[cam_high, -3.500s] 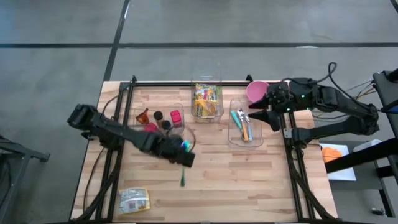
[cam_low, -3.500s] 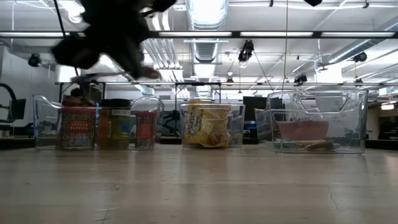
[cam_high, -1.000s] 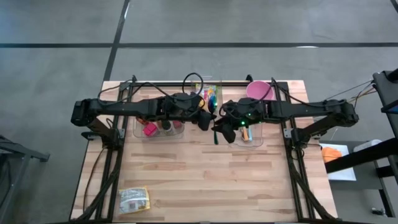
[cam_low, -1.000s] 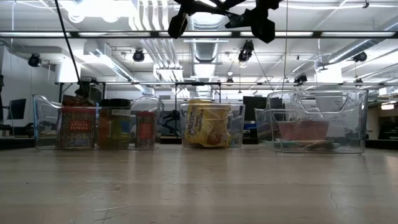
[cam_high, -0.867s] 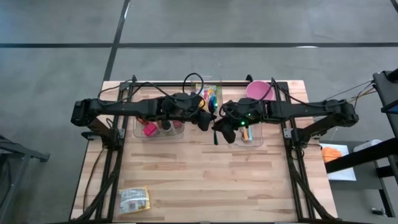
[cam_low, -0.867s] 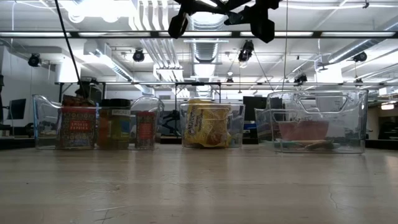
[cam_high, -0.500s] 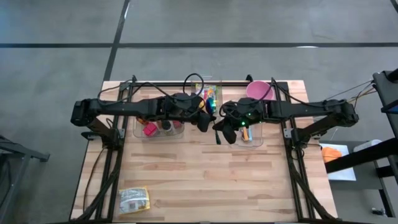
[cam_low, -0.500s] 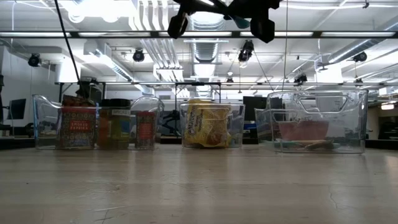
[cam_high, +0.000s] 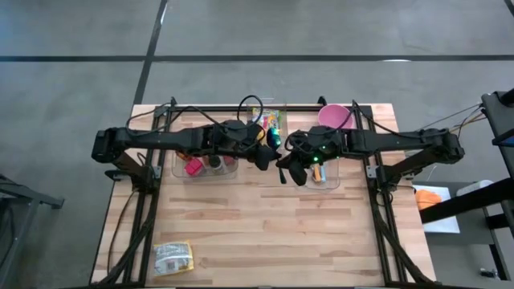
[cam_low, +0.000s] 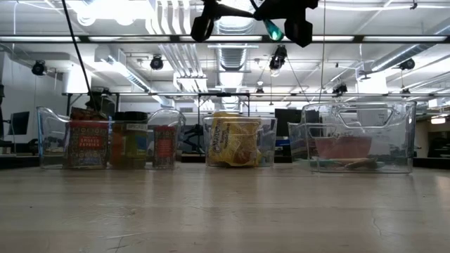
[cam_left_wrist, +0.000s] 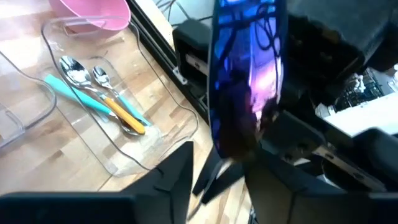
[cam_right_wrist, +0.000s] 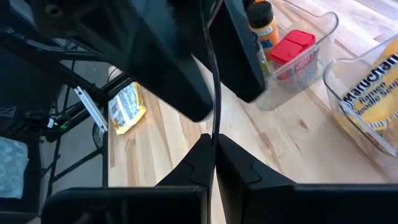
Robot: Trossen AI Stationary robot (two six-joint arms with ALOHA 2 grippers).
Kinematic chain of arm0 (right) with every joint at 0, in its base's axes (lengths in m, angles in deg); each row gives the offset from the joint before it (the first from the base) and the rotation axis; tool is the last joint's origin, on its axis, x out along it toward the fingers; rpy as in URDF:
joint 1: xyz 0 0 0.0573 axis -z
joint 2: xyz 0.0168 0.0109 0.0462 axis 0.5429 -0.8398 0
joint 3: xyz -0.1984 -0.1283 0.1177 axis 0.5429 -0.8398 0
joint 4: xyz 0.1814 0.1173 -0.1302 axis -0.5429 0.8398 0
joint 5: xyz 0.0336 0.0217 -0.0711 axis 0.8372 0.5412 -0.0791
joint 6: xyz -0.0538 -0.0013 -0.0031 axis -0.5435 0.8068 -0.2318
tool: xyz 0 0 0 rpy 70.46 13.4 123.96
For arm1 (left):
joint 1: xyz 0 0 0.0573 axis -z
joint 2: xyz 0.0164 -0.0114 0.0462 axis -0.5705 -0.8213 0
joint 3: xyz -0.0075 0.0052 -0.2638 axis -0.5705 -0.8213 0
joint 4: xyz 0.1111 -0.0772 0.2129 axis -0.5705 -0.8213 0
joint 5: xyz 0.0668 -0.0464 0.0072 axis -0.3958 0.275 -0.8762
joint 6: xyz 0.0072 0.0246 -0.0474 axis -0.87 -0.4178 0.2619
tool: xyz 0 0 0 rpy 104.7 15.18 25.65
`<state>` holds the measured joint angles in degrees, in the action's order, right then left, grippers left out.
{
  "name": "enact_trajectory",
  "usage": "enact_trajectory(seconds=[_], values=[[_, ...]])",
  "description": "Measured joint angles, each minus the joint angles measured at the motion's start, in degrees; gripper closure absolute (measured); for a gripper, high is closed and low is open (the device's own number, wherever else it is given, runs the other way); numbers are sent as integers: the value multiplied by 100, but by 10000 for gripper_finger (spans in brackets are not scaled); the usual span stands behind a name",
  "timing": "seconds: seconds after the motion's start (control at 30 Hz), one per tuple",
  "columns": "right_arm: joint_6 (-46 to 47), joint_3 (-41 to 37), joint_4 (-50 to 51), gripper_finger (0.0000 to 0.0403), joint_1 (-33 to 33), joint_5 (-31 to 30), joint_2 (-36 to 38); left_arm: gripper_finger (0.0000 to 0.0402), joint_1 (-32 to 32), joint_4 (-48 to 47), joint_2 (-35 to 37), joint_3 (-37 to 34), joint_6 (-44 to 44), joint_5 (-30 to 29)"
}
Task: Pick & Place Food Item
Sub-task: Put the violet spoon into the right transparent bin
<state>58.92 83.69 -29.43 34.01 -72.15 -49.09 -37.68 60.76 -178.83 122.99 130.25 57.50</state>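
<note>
Both arms meet high above the table's middle. A thin flat thing (cam_right_wrist: 214, 93), dark with a teal end (cam_low: 271, 29), stands between them. My right gripper (cam_right_wrist: 214, 152) is shut on it. My left gripper (cam_high: 265, 158) is open. Its two fingers (cam_right_wrist: 239, 53) stand on either side of the thing's other end, and I cannot tell whether they touch it. A yellow-and-white food packet (cam_high: 173, 257) lies flat near the table's near left corner. My right gripper pinches the thin thing edge-on between its two fingers, at the end nearest them (cam_right_wrist: 214, 140). The rest reaches on past the fingertips toward my left gripper. The thing is lifted well clear of the table.
Three clear bins stand in a row at the far side: one with jars (cam_high: 205, 160), one with yellow noodle packs (cam_high: 269, 120), one with cutlery (cam_high: 321, 172). A pink bowl (cam_high: 333, 116) sits behind the cutlery bin. Bare wood lies toward the near edge.
Both arms have moved to where they meet above the table's middle. In the low view the thin thing's teal end now shows between the grippers.
</note>
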Motion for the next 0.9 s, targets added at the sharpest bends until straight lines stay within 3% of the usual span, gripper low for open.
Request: enact_trajectory(seconds=[0.5,0.9], values=[[-50,0,863,395,284,-210,599,159,-7,-48,227,0,46,34],[-197,0,2672,395,997,-307,1417,146,39,-1176,922,0,-244,-9]])
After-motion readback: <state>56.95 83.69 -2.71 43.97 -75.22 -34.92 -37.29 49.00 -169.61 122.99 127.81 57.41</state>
